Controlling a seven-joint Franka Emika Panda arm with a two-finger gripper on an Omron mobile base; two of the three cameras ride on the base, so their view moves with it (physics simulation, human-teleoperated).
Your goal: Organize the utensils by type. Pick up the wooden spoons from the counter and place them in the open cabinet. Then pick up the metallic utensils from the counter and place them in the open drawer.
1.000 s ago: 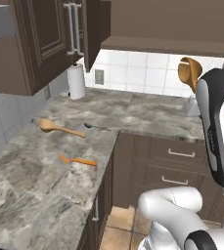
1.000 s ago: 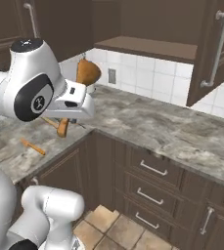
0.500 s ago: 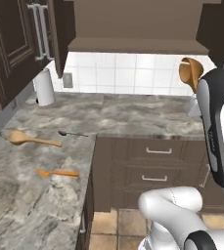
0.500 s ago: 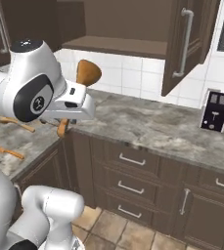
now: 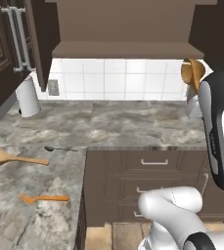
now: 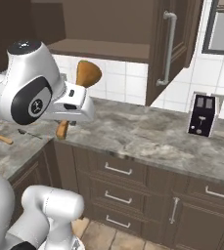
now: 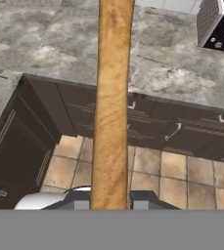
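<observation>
The arm [image 6: 28, 93] is glossy white, built of rounded, bulging shells. A dark grey disc with a small white emblem caps one joint, and a flat dark cap tops the shell above it. A long black strip [image 5: 216, 141] with faint lettering runs along one link. The hand housing [image 6: 74, 105] is boxy and white with small dark slots.

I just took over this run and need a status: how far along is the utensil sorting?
Nothing looks put away yet: the open cabinet shelf holds no spoon. In hand: the end effector is shut on one wooden spoon, carried upright. Left on the counter: the second wooden spoon, the thin dark utensil and the slim orange utensil. The drawer step is not yet begun.
</observation>
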